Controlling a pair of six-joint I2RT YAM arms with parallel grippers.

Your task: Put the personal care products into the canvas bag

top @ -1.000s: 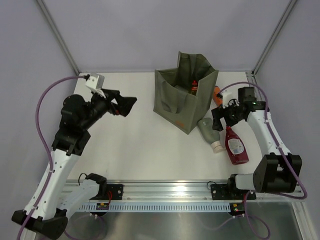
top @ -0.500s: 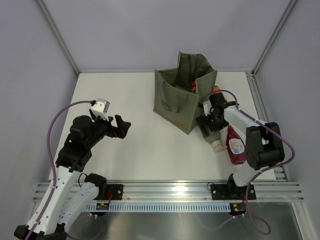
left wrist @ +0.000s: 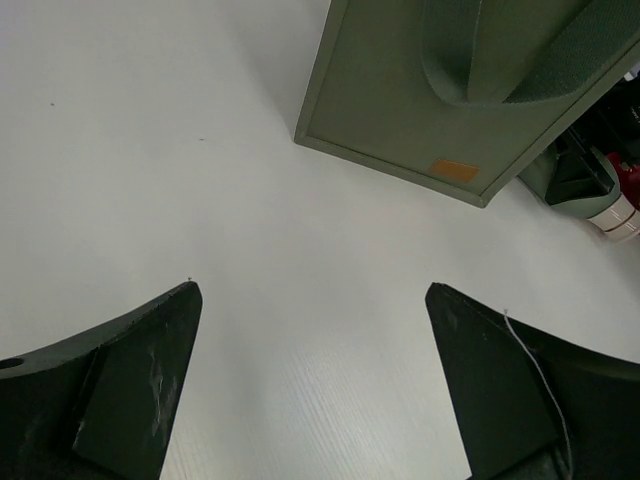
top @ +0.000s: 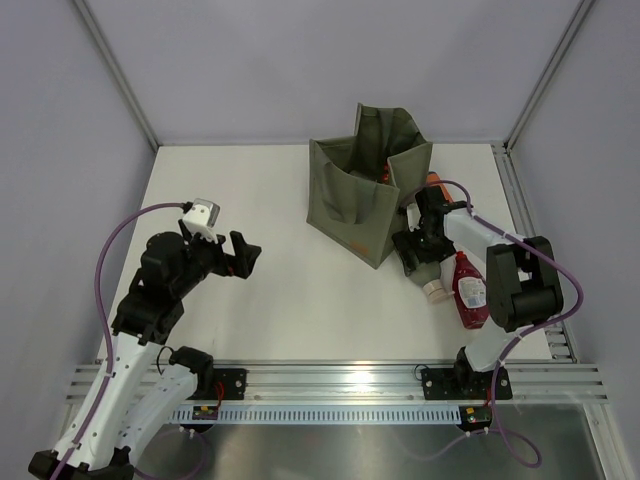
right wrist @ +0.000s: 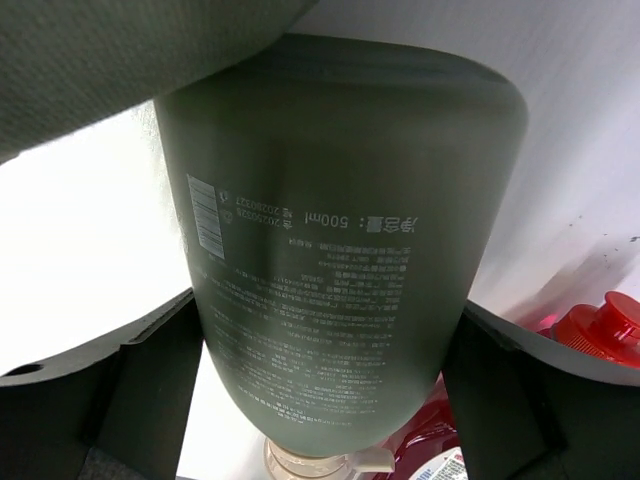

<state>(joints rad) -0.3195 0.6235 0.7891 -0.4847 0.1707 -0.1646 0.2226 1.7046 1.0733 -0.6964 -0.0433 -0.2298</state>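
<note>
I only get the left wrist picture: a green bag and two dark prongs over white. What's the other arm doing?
Observer: The right gripper is low beside the bag, straddling a lying grey-green bottle.
Operator: Is it holding that?
Observer: Can't tell. Its fingers sit either side of the bottle, but whether they press it is unclear.
Operator: Anything in the bag?
Observer: Yes, from above a red-orange item shows inside.
</note>
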